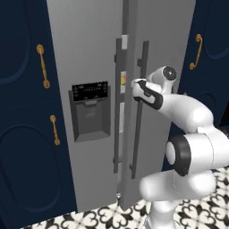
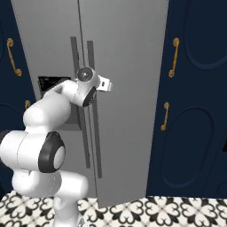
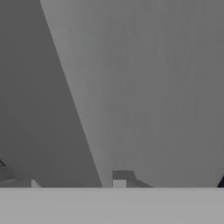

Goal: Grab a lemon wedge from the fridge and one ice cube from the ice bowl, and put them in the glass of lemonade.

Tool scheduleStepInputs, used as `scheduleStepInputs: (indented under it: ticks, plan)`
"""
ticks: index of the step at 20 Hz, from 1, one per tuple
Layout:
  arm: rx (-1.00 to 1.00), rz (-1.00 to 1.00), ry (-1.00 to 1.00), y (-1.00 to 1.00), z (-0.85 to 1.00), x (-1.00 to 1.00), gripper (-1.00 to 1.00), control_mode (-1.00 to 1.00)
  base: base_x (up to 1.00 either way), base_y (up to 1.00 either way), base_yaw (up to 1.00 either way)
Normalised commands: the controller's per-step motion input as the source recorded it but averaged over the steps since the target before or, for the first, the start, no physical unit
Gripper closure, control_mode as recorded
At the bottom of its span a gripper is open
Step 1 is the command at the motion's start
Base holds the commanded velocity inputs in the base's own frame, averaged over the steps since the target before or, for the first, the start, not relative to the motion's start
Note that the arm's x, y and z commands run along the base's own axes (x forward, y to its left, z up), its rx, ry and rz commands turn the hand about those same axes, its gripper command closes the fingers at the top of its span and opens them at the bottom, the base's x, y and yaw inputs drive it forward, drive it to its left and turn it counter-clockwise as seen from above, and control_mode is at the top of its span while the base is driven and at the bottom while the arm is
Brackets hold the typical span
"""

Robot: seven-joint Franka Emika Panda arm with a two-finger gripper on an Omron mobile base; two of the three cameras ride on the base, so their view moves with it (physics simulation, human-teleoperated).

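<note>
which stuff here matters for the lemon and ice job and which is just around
Belongs to the job:
- fridge, right door slightly ajar
- gripper, at the fridge's long vertical handles

Just around:
- navy cabinets with brass handles
- patterned floor tiles

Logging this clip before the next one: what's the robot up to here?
The white arm is reaching up to the fridge, its hand at the long vertical handles where the two doors meet. The right door seems to stand slightly ajar, with a narrow gap showing along its inner edge. Whether the jaws are closed on a handle cannot be told. Navy cabinets flank the fridge.
</note>
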Motion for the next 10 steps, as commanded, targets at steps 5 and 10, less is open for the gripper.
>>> scheduleStepInputs:
  ticks: [5, 10]
  plan:
    - [0.05, -0.11, 0.0, -1.0, 0.36, -0.44, 1.0, -1.0, 0.0, 0.0, 0.0]
    - [0.03, -0.11, 0.04, -1.0, 0.37, -0.36, 1.0, -1.0, 0.0, 0.0, 0.0]
